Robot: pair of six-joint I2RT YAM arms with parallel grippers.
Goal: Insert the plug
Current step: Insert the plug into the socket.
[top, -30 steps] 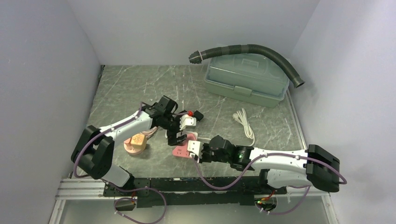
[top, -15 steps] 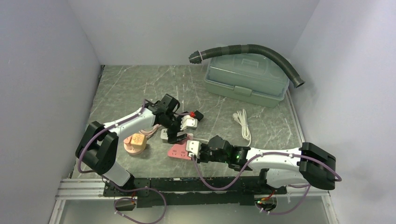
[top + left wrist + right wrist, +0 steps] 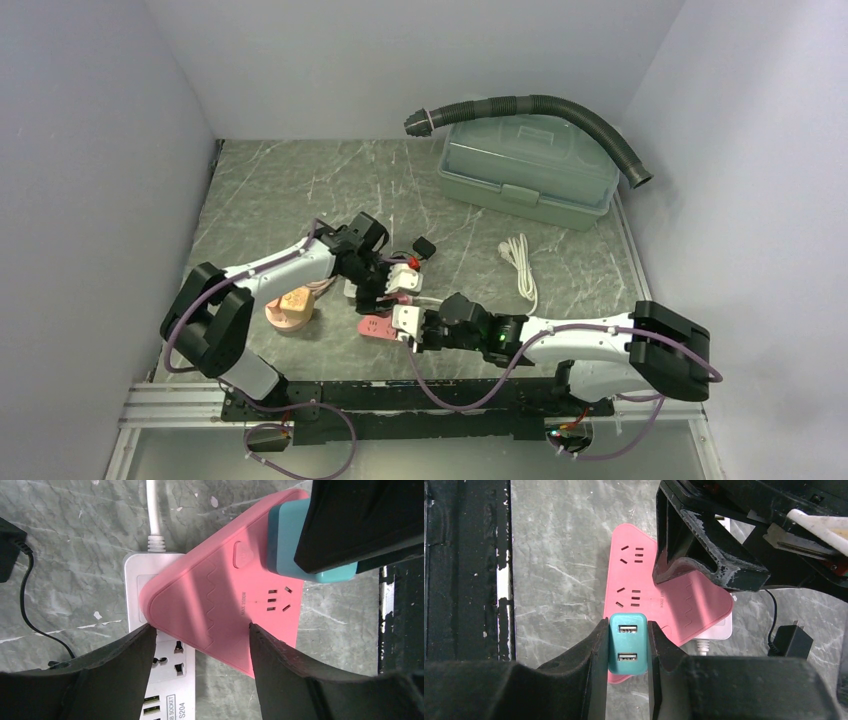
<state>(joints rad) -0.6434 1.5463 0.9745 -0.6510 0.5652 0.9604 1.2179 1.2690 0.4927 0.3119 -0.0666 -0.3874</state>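
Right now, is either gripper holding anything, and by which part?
The right gripper holds the teal charger by its two long sides. The left gripper stands open over the pink strip, not gripping it.

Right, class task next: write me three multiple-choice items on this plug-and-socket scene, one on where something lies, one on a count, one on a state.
1. The pink power strip lies:
A. partly over the white power strip
B. fully apart from it
C. underneath it

2. USB ports showing on the teal charger:
A. one
B. two
C. four

3. The right jaws are:
A. open and empty
B. out of view
C. shut on the charger

Answers:
1 A: in the left wrist view, pink covers part of the white strip.
2 B: two slots sit one above the other on its face.
3 C: the charger sits clamped between them in the right wrist view.
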